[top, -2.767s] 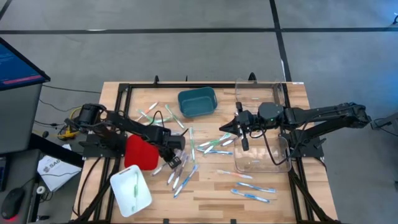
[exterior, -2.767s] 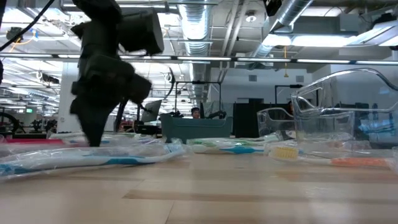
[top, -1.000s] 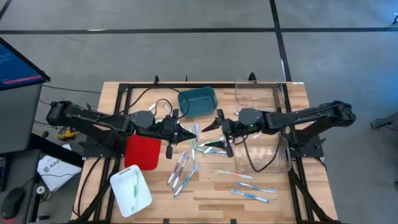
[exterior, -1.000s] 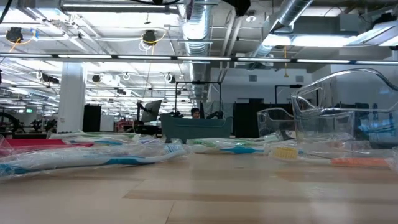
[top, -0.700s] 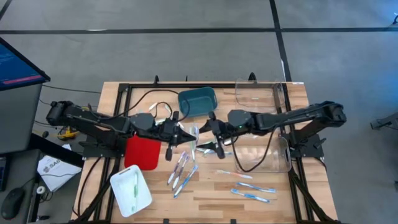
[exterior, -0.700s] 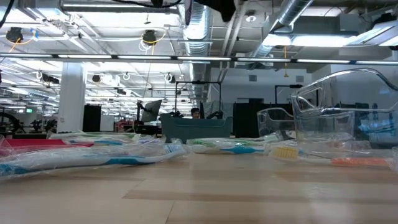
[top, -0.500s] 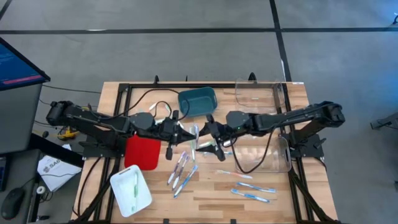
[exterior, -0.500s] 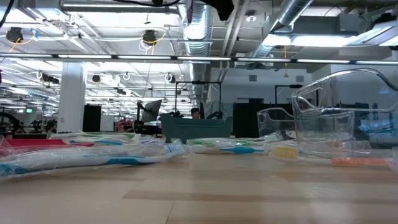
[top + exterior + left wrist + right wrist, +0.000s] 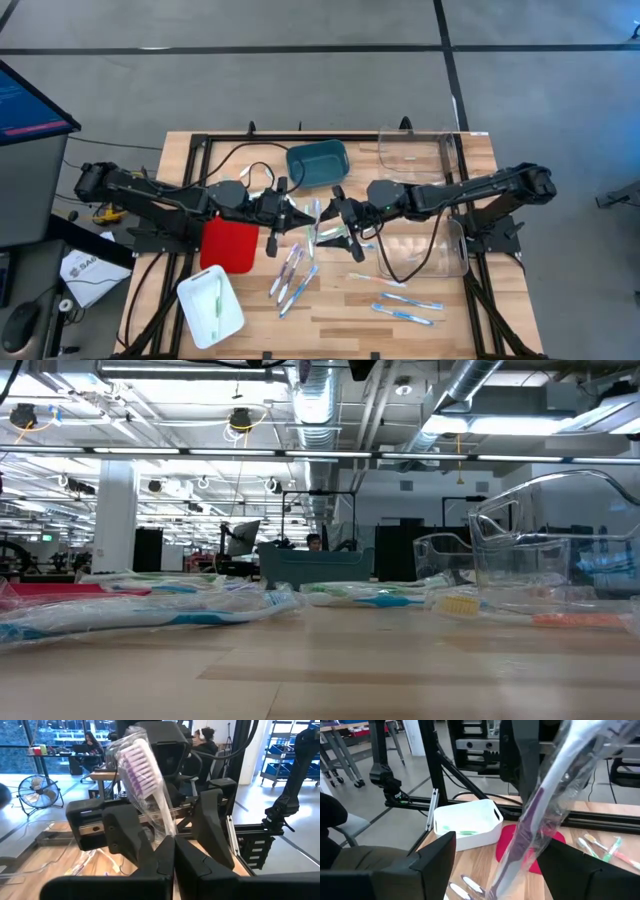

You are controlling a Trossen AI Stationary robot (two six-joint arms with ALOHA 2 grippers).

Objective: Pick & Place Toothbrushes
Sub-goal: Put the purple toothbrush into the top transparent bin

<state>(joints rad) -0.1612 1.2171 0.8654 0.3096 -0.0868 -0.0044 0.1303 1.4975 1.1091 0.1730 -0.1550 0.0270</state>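
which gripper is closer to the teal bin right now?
Left, narrowly. The left gripper, shut on a purple toothbrush, sits just below the teal bin; the right gripper is open, below its right corner.

A teal bin (image 9: 317, 164), red tray (image 9: 227, 243) and white bin (image 9: 210, 307) sit on the table (image 9: 340, 310).

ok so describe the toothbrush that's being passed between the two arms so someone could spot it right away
Start at the teal bin at the table's far middle; just in front of it the two arms meet tip to tip. The purple-bristled toothbrush sits there in a clear wrapper, clamped in the left gripper, its free end between the right gripper's open jaws. It is the only brush off the table.
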